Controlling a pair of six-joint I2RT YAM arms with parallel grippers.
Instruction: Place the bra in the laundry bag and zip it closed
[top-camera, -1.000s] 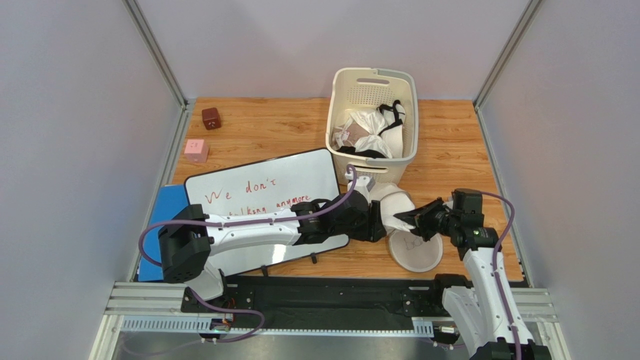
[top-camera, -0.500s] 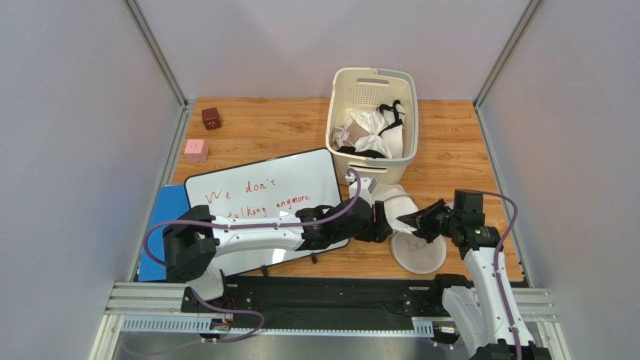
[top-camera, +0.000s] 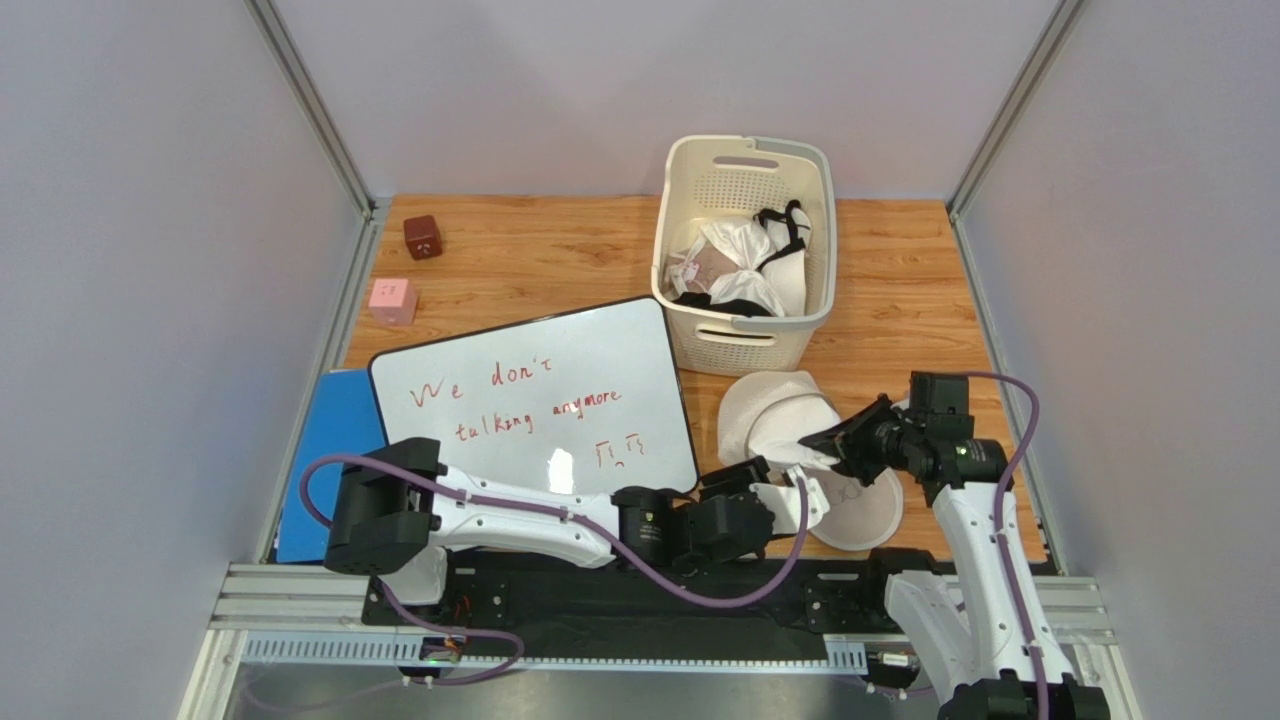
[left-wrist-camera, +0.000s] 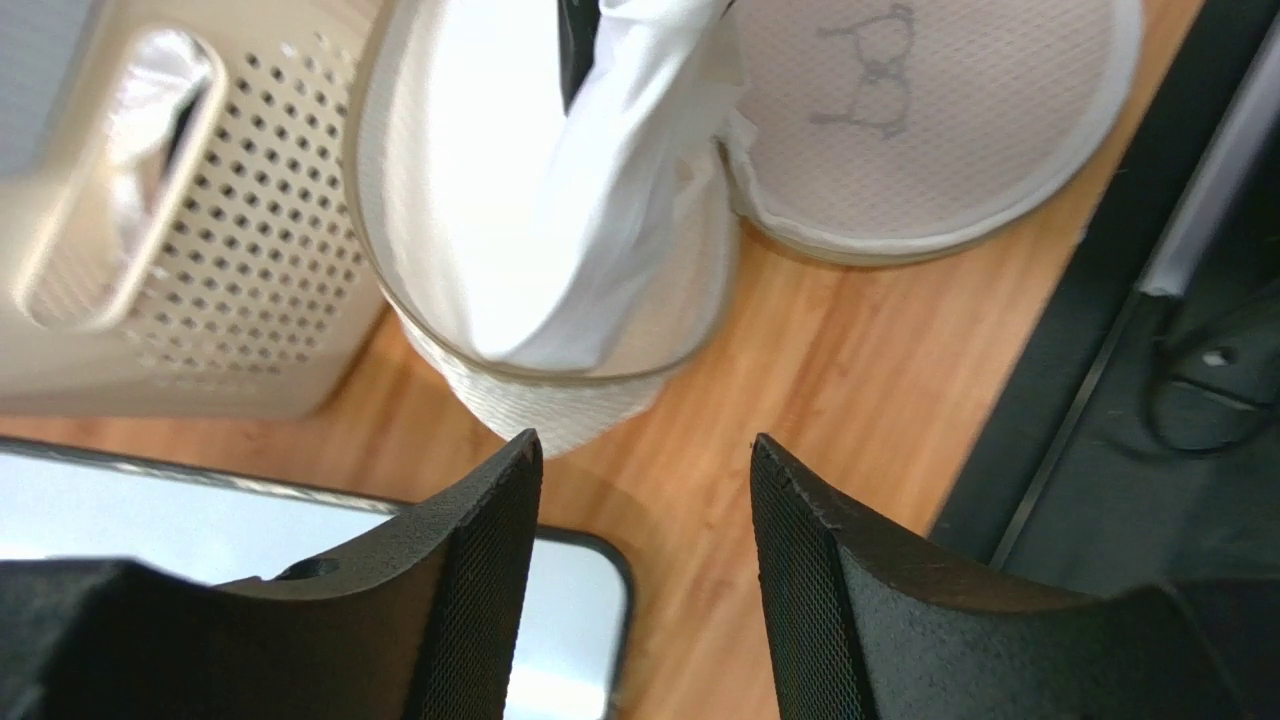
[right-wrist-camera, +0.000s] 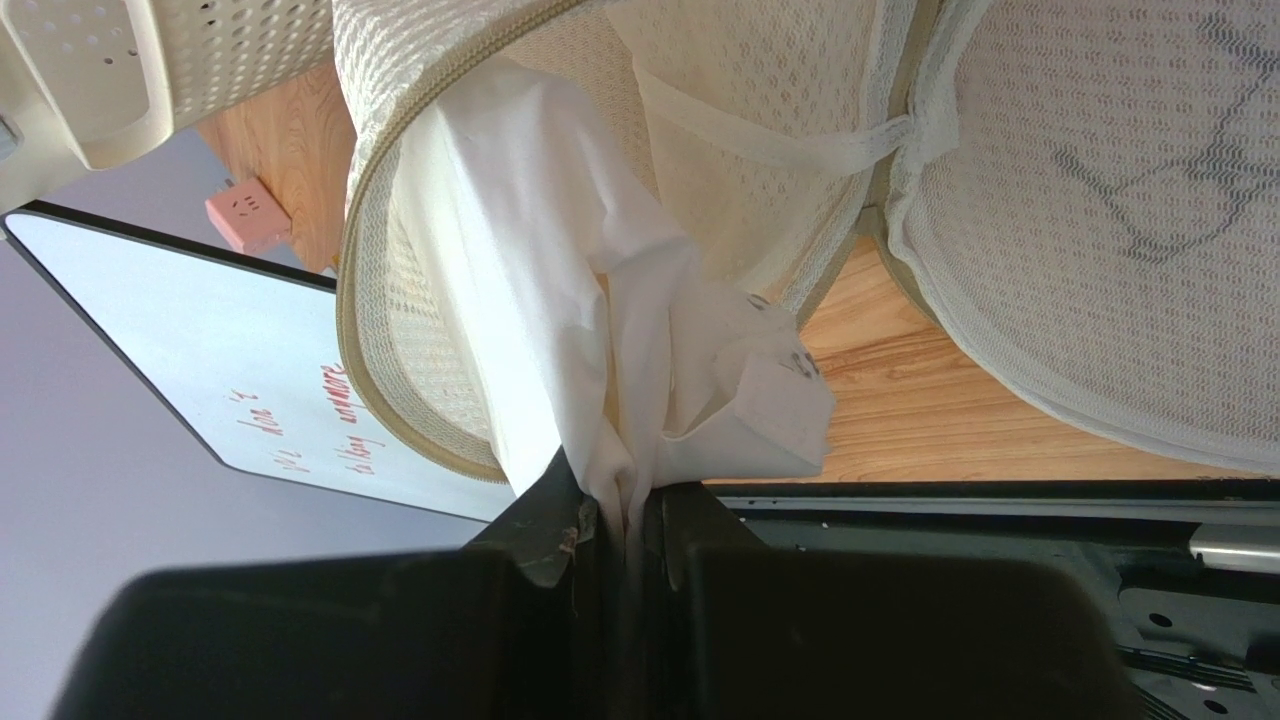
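The laundry bag lies open in front of the basket. One mesh half (top-camera: 759, 402) is tipped up and the other half (top-camera: 864, 513) lies flat with a small drawing on it. The white bra (top-camera: 789, 443) hangs out of the tipped half, seen also in the left wrist view (left-wrist-camera: 579, 225) and the right wrist view (right-wrist-camera: 556, 315). My right gripper (top-camera: 831, 447) is shut on a fold of the bra (right-wrist-camera: 624, 518) at the bag's mouth. My left gripper (top-camera: 777, 500) is open and empty (left-wrist-camera: 643, 495), just short of the tipped half (left-wrist-camera: 526, 405).
A cream perforated basket (top-camera: 747, 327) with other garments stands behind the bag. A whiteboard (top-camera: 526, 398) lies to the left over a blue pad (top-camera: 338, 435). A pink cube (top-camera: 392, 299) and a brown cube (top-camera: 422, 236) sit at the far left. The black rail (top-camera: 631, 593) runs along the front.
My left gripper has let go of the bag and drawn back toward the front edge. The bag has shifted slightly right. My right gripper still holds the bra.
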